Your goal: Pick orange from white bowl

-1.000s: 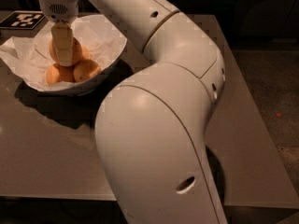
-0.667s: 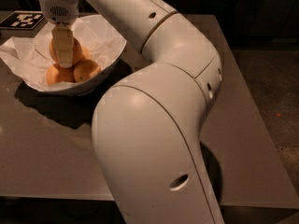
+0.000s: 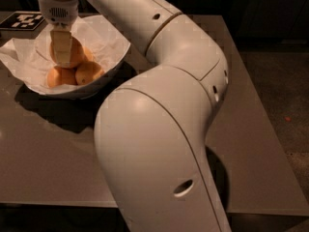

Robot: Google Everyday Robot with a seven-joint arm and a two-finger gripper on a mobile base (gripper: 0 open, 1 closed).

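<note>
Orange [image 3: 77, 52] behind hand [image 3: 63, 58], two others [image 3: 89, 72] below

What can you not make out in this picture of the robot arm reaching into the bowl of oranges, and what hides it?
Camera view:
- The orange: mostly covered by the gripper, which is down in the white bowl; whether it is gripped cannot be seen.
- Further fruit behind the two front oranges: partly hidden by the other oranges.
- The black-and-white marker: partly behind the wrist.
- Table centre: hidden by the arm.
</note>
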